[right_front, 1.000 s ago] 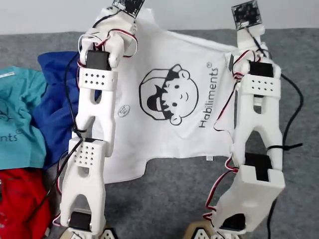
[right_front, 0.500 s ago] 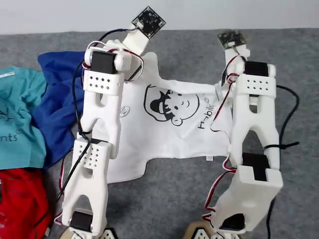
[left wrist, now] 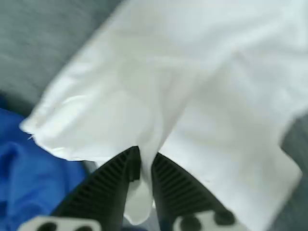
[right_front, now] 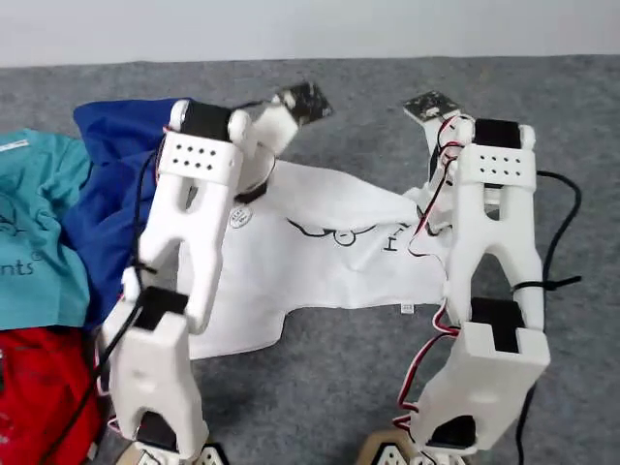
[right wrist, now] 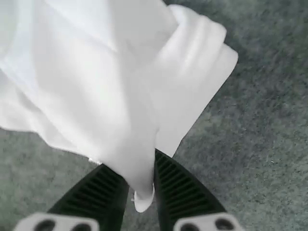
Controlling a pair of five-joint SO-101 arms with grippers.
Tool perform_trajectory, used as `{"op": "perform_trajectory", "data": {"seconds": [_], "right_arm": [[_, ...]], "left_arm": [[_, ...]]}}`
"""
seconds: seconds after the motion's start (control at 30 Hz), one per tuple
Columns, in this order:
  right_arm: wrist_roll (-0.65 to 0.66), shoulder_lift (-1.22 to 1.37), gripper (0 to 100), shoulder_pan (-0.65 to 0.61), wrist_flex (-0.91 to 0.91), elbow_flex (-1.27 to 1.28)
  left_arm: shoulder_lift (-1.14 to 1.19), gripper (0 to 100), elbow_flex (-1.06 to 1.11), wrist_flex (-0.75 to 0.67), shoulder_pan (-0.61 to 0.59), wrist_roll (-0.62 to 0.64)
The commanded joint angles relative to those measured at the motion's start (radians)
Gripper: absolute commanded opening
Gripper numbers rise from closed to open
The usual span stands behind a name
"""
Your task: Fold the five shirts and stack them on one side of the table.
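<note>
A white shirt [right_front: 320, 262] with a black cartoon print lies mid-table, its far edge folded over toward the near side so the print is mostly covered. My left gripper [left wrist: 143, 166] is shut on a fold of the white shirt [left wrist: 159, 96], by the arm on the left [right_front: 254, 174]. My right gripper [right wrist: 142, 180] is shut on another bunch of the white shirt [right wrist: 106, 86], near the shirt's right end [right_front: 434, 208]. A blue shirt [right_front: 111, 194], a teal shirt [right_front: 34, 242] and a red shirt [right_front: 39, 397] lie crumpled at the left.
The grey cloth-covered table [right_front: 339, 387] is bare in front of the white shirt and along the far edge. A white wall [right_front: 310, 29] bounds the back. Blue fabric [left wrist: 29, 178] lies close beside my left gripper.
Both grippers have pulled the shirt's far edge toward the near side, folding it over the cartoon print, which was fully visible a second ago.
</note>
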Motion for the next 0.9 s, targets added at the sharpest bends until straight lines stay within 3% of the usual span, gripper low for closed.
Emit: {"op": "perform_trajectory", "data": {"seconds": [0.0,0.3,0.87], "right_arm": [[0.068,-0.004,0.9,0.028,0.007,-0.002],[0.207,-0.004,0.9,0.068,-0.079,0.172],[0.242,-0.008,0.9,0.059,-0.047,0.235]], "left_arm": [[-0.186,0,0.220,0.028,-0.002,-0.058],[-0.330,0,0.522,0.028,-0.017,-0.161],[-0.336,0,0.573,0.029,-0.066,-0.196]]}}
